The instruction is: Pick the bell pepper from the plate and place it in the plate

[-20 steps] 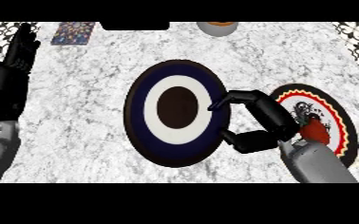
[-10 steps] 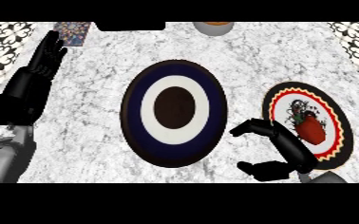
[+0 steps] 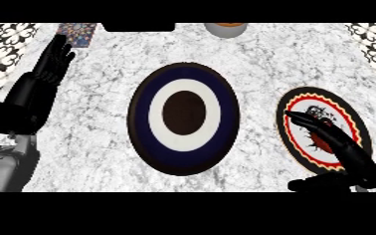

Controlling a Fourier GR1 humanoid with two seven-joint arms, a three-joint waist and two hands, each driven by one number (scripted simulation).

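A red bell pepper point(image 3: 318, 141) lies on a plate point(image 3: 297, 144) with a red and yellow patterned rim at the right of the counter. My right hand point(image 3: 343, 148) reaches over that plate from the lower right, open, its straight fingers lying across the pepper and hiding most of it, with the thumb point(image 3: 316, 184) spread below the plate's edge. A large dark blue plate point(image 3: 183, 118) with a white ring and a brown middle sits in the centre. My left hand point(image 3: 46, 72) rests open at the left edge, fingers up.
A bowl point(image 3: 224, 29) stands at the counter's far edge, partly cut off. A small patterned card point(image 3: 78, 33) lies at the far left beside a black object point(image 3: 139, 27). Patterned tiles point(image 3: 15, 35) show in both far corners.
My right hand has moved from the blue plate's right rim to the red-rimmed plate, its fingers straightening over the pepper. The left hand shifted slightly inward.
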